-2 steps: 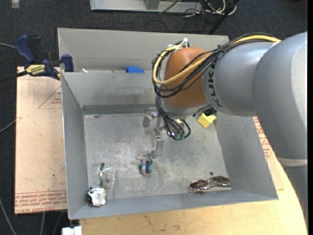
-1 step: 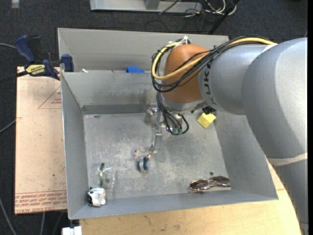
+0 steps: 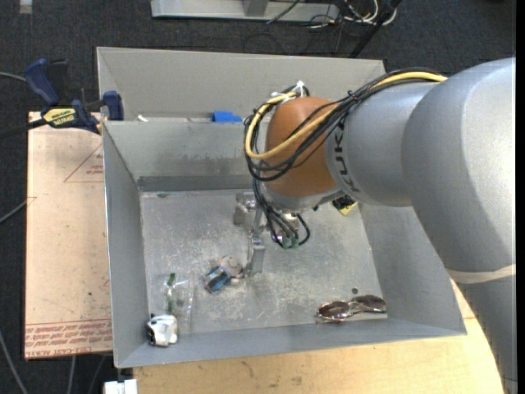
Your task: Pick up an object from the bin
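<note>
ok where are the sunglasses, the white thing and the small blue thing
sunglasses [image 3: 351, 308]: camera view, middle of the frame
white thing [image 3: 162, 329]: camera view, its middle
small blue thing [image 3: 217, 281]: camera view, its blue part

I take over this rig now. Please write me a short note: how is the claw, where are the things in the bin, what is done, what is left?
Claw: low over the middle of the bin, nothing seen in it.
Nearest thing: a small blue and dark object, just to the claw's left in the view; contact cannot be told.
Others: brown sunglasses at the lower right, a small white object in the lower left corner, a clear scrap with green above it.
Done: the claw is down in the bin.
Left: grasp one thing and lift it out.
</note>
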Tool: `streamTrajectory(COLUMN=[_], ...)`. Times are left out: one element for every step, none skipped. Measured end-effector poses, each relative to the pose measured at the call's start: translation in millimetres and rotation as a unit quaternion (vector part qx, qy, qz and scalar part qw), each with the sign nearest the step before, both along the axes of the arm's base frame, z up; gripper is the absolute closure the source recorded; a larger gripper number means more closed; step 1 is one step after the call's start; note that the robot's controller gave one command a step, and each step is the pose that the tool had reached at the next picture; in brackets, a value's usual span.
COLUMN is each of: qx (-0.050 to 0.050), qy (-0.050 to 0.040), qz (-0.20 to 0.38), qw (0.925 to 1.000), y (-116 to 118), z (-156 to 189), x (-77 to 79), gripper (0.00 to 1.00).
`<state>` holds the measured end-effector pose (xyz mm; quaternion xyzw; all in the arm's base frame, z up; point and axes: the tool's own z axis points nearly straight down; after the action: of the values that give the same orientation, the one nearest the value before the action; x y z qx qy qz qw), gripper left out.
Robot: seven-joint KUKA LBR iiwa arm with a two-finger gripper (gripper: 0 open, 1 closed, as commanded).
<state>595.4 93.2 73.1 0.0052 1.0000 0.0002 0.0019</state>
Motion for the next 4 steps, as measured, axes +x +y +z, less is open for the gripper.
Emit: streamTrajectory(qx=[0.0, 0.002, 0.0, 0.0], qy=[0.0047, -0.0007, 0.002, 0.002], qz=[-0.008, -0.006, 0.074, 0.074], qw=[1.0, 1.0, 0.9972, 0.9972], y=[42.3, 72.8, 69.6, 69.4], z=[-2.9, -2.0, -3.6, -3.5], x=[-14.3, 7.2, -61.5, -61.4], gripper=[0.0, 0.0, 1.0, 1.0])
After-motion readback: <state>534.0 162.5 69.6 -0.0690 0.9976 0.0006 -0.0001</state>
